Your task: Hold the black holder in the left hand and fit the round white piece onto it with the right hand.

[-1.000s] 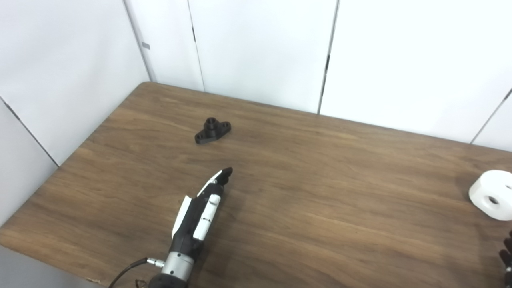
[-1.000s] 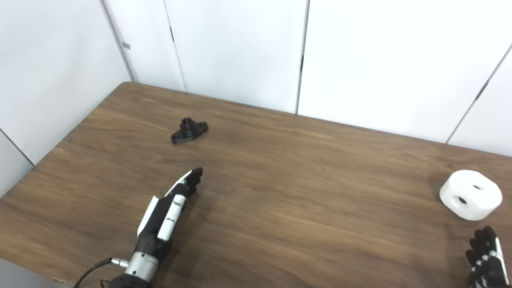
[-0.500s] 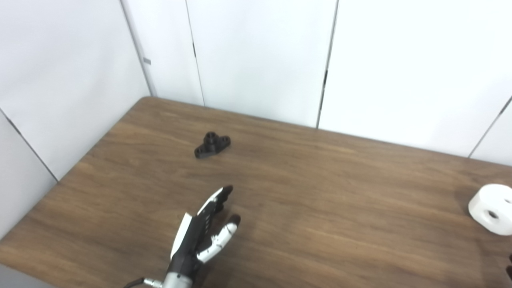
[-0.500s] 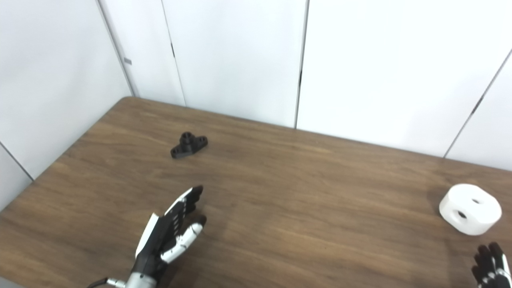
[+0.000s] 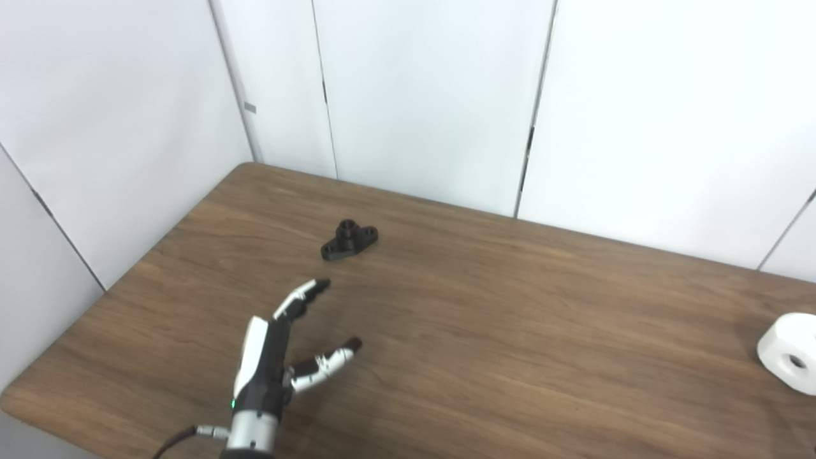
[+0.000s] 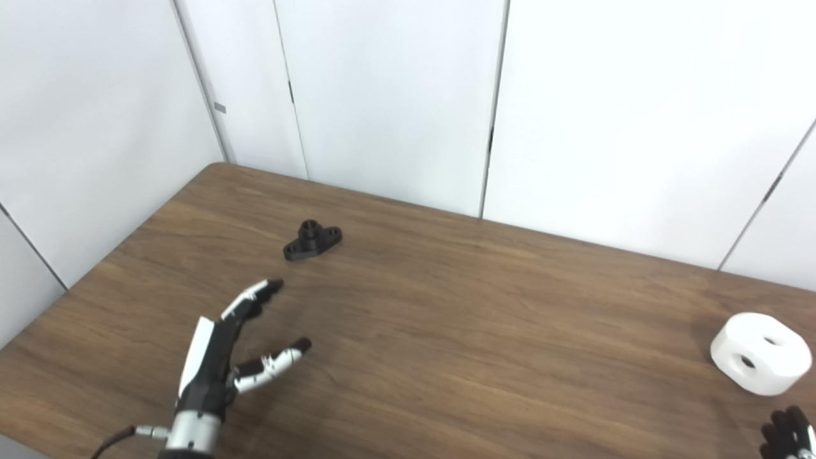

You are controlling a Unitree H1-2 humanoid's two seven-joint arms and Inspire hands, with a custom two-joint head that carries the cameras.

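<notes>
The black holder, a small flanged part with a raised round boss, lies flat on the table toward the back, left of centre. My left hand hovers nearer than it and slightly to the left, open with fingers stretched forward and thumb spread to the right, holding nothing. A clear gap separates its fingertips from the holder. The round white piece, a thick disc with two holes, rests near the table's right edge. Only the dark fingertips of my right hand show at the bottom right corner, just nearer than the white piece.
The wooden table has a rounded far-left corner and a left edge running close to white wall panels. A cable trails from my left wrist at the bottom edge.
The camera view has shifted. My left hand has spread its thumb away from the fingers and its fingertips have come a little closer to the holder. Holder and white piece lie as before.
</notes>
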